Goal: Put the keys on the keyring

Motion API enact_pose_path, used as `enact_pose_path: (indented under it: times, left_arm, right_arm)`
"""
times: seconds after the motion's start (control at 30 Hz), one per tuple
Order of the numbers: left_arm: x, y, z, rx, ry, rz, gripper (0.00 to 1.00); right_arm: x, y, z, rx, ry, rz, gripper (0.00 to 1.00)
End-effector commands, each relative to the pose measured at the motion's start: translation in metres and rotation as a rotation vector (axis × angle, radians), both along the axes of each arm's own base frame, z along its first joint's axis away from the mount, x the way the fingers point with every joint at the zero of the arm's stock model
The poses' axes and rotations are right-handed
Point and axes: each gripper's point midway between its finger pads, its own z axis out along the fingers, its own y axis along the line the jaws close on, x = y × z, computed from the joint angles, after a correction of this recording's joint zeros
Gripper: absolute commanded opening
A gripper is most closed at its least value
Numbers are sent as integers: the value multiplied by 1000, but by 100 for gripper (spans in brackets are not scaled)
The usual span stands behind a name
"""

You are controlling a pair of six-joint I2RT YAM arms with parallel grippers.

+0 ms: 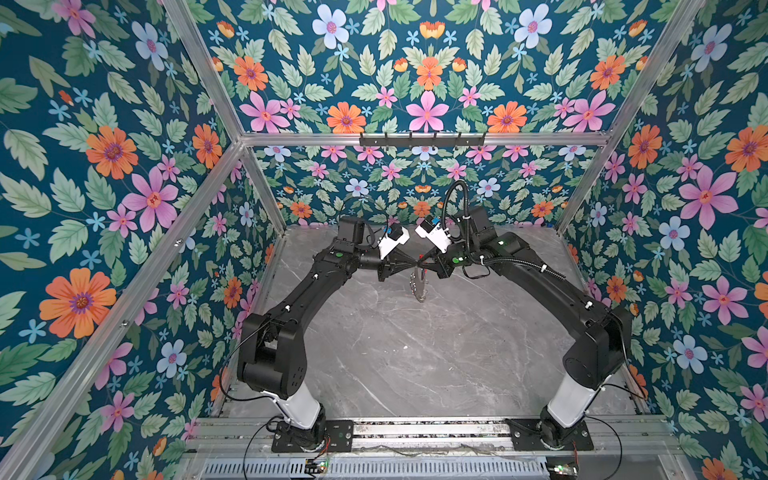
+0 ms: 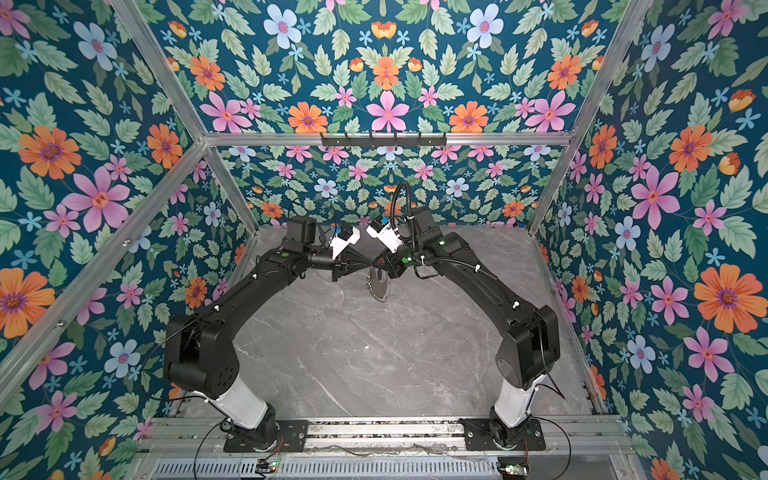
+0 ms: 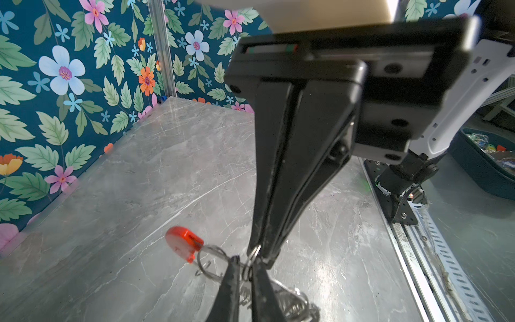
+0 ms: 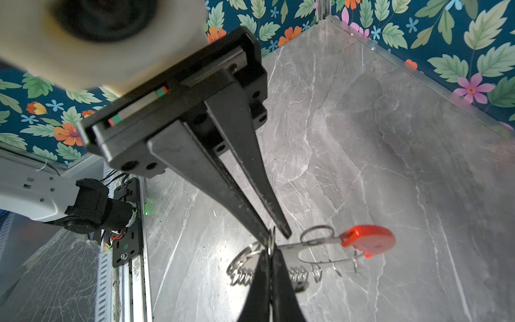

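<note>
The keyring hangs on edge above the marble table, just below where both grippers meet. It is a flat grey disc fringed with small silver loops, with a red piece at one side. My right gripper is shut on a small silver ring at the disc's upper rim. My left gripper faces it tip to tip. Its jaws stand a narrow gap apart, straddling that same ring. The keys are out of view.
The grey marble table lies well below the hanging disc. A black hook rail is fixed to the back beam. Both arm bases sit on the front rail. A dark bin stands outside the frame.
</note>
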Motion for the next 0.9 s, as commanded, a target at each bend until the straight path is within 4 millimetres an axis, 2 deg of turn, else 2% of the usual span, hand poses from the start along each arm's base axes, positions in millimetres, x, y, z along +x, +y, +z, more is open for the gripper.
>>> enact_pose_path:
  times: [0.0,0.07,0.2,0.43,0.47,0.53,0.6,0.67,0.7,0.73,0.87]
  left_arm:
    - [-10,-3,9,-36,-37,-61,13]
    - [-14,-3,12,-48,-58,-75,11]
    - [-20,-2,15,-62,-68,-91,0]
    - [-22,-1,15,-82,-48,-97,0]
    - [-18,0,19,-101,-42,-81,0]
    - [-10,2,27,-159,-39,-32,0]
    - [-6,4,36,-235,-54,12,0]
    - [-4,6,44,-302,-75,44,0]
    - [-3,7,47,-330,-76,57,0]
    - [-1,7,49,-349,-74,69,0]
    - [3,11,56,-436,-62,110,0]
  right_arm:
    - [-4,9,5,27,-4,42,0]
    - [-4,11,4,25,3,49,0]
    - [-4,13,4,24,4,52,0]
    - [-1,11,7,40,-6,11,0]
    - [-1,10,8,53,-5,2,5]
    - [-2,9,13,85,-10,-12,20]
    - [-1,4,20,131,-10,-36,27]
    - [4,-2,23,178,7,-70,29]
    - [2,-9,39,222,-6,-83,29]
    - [5,-13,46,266,10,-96,29]
    - [14,-24,63,392,91,-135,29]
